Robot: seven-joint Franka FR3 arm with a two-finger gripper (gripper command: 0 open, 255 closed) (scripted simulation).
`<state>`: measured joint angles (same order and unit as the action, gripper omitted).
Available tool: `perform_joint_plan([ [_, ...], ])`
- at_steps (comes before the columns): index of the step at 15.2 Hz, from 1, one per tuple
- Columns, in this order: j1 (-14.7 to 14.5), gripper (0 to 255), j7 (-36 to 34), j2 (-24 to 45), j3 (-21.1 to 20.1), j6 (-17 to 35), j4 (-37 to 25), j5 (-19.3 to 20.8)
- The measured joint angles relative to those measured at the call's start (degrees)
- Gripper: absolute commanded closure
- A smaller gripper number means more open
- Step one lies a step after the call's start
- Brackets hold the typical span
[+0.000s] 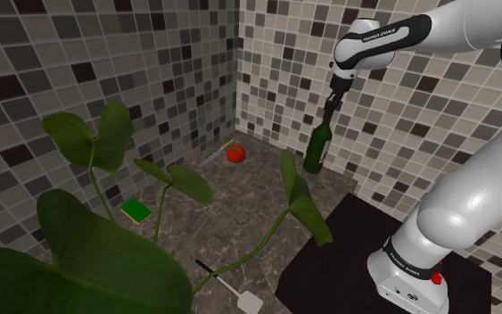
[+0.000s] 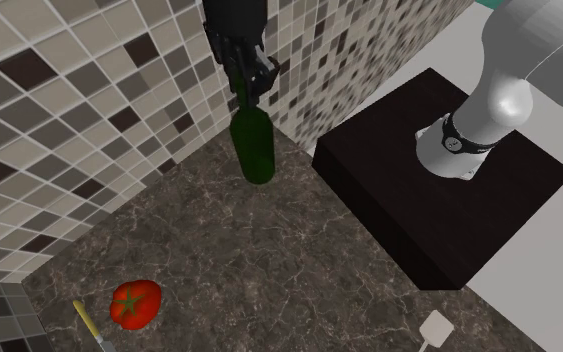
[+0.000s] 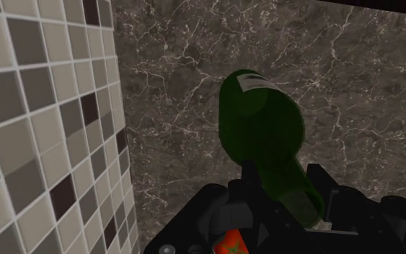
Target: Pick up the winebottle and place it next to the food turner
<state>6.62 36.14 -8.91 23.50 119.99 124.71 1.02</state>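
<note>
A dark green wine bottle [image 1: 319,148] stands upright by the tiled wall at the back of the marble counter. My black gripper [image 1: 331,111] comes down from above and is shut on the bottle's neck. In the second exterior view the gripper [image 2: 248,92] clasps the top of the bottle [image 2: 254,148]. In the wrist view the bottle [image 3: 260,124] runs away from my gripper [image 3: 289,196] toward the counter. I cannot tell whether its base touches the counter. The food turner [image 1: 233,289], with a white blade and dark handle, lies near the counter's front edge, far from the bottle; its blade [image 2: 435,327] also appears in the second exterior view.
A red tomato [image 1: 235,152] and a yellow-handled utensil [image 1: 218,152] lie near the back corner. A green flat square [image 1: 136,210] lies at the shoulder view's left. Large plant leaves [image 1: 88,259] hang over the front. The black stand [image 2: 439,190] borders the counter beside the bottle.
</note>
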Motion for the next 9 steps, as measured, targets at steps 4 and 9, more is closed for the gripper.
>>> perform_joint_plan([
  [4,-0.01,255,-0.31,-0.77,-0.19,-2.98,-2.26,0.29],
  [9,-0.08,255,-0.7,-1.51,-0.46,-6.81,-5.41,0.55],
])
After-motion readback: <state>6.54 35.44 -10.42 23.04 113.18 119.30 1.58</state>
